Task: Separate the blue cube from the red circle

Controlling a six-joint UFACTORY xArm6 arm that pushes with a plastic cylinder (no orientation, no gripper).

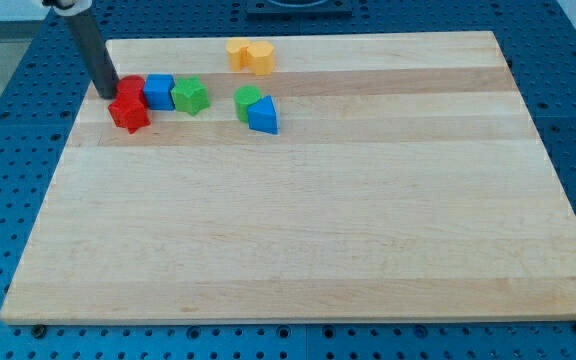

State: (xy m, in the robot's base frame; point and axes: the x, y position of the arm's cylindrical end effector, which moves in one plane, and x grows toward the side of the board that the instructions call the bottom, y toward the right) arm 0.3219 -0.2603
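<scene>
tip: my tip [108, 94] is a bare rod end, no jaws to open or shut, holding nothing; down on the board at far left, touching or just beside the red circle's left edge, can't tell which.
red circle: red circle [131, 87] is partly hidden behind the red star, touching the blue cube on its right.
blue cube: blue cube [159, 91] sits btwn red circle and green star, far-left area.
red star: red star [129, 113], just nearer than the circle.
green star: green star [191, 96], right of cube, touching it.
mid pair: green block [248, 99], rounded, w/ blue triangle [263, 117] against it.
far edge: two yellow blocks [250, 55], shapes unclear.
board: wooden board [368, 220].
</scene>
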